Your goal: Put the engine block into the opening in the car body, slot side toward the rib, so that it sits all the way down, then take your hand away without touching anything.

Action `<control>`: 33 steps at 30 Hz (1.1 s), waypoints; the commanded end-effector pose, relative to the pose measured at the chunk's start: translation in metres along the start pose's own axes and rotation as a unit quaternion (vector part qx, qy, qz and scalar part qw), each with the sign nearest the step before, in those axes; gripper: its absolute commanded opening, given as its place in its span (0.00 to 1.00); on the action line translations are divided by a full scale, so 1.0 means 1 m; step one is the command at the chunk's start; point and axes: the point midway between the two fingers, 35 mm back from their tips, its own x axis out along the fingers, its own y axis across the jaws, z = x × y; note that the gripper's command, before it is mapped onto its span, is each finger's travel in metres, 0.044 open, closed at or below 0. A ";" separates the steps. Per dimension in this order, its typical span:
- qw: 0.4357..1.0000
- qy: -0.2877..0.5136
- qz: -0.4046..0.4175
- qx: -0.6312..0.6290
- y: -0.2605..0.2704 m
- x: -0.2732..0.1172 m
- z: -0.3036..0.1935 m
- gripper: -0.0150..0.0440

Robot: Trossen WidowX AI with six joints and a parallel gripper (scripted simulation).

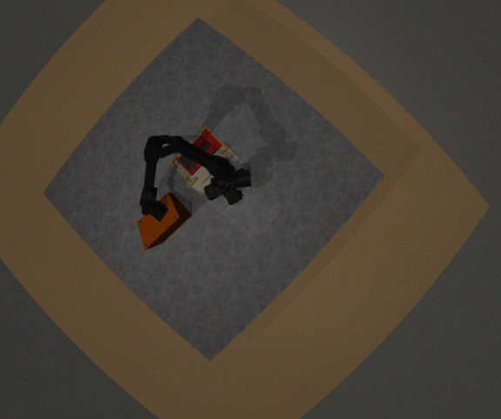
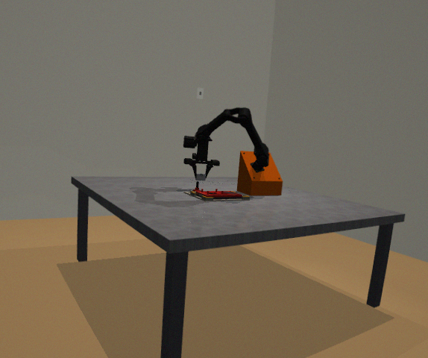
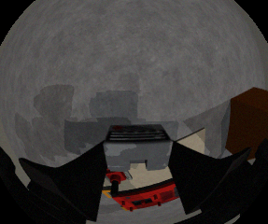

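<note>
My gripper (image 2: 200, 176) (image 3: 136, 144) is shut on the grey engine block, with a finger on each side of it. The engine block (image 2: 200, 177) (image 3: 124, 153) hangs level in the air above the pale base plate; its ribbed dark top and a notch in its lower edge show in the wrist view. The red car body (image 1: 215, 140) (image 2: 221, 193) (image 3: 148, 198) lies on the base plate, with dark parts in it; it is beside and below the block, not touching it. I cannot make out the opening or the rib. In the top view the arm hides the block and fingertips.
The pale base plate (image 1: 202, 176) (image 3: 154, 177) has yellow corner brackets. A small red part with an upright black post (image 2: 197, 185) (image 3: 115, 186) stands close below the block. The orange arm mount (image 1: 154, 230) (image 2: 260, 187) (image 3: 257, 123) stands beside the plate on the grey table (image 1: 242, 271) (image 2: 283, 215).
</note>
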 end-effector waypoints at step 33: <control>1.000 -0.012 0.004 0.012 0.000 -0.056 0.007 0.25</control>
